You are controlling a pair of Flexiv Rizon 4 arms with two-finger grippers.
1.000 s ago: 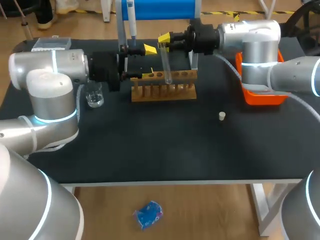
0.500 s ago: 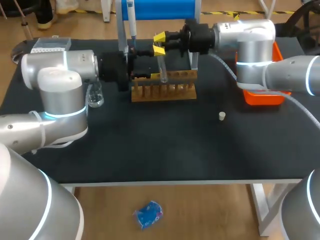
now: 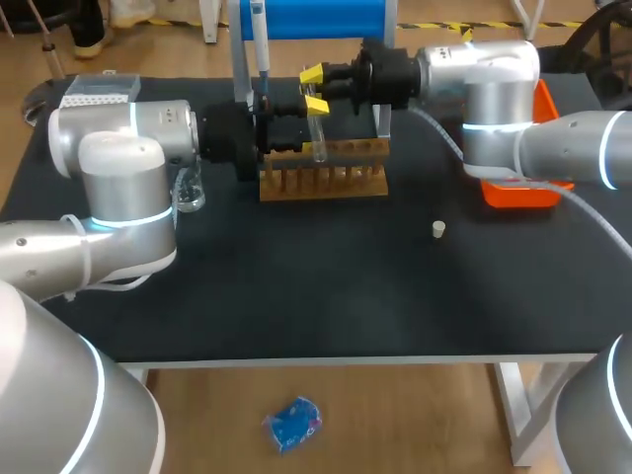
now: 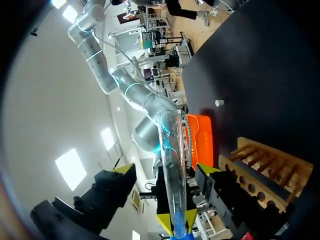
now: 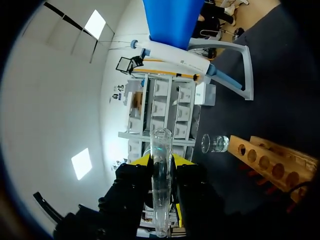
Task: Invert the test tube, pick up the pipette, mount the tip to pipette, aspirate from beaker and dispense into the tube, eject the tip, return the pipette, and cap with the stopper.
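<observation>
A clear test tube [image 3: 319,141] is held level, front to back, well above the wooden rack [image 3: 324,180], with my right gripper [image 3: 314,87] shut on its far end. My left gripper [image 3: 307,124] comes in from the other side, open, one finger on either side of the tube and neither touching it. In the left wrist view the tube [image 4: 171,165] lies in the gap of the left gripper [image 4: 166,170]. The right wrist view shows the tube [image 5: 161,145] clamped in the right gripper [image 5: 161,162]. The pipette [image 3: 259,35] hangs on its stand. The beaker [image 3: 188,190] and white stopper [image 3: 438,230] sit on the table.
An orange bin [image 3: 515,193] stands at the right under my right arm. A tip box [image 3: 99,89] is at the back left. The pipette stand's posts [image 3: 240,59] rise directly behind the rack, close to both grippers.
My left arm has moved right until its fingers straddle the tube, and they have narrowed a little. My right gripper has shifted slightly left with the tube.
</observation>
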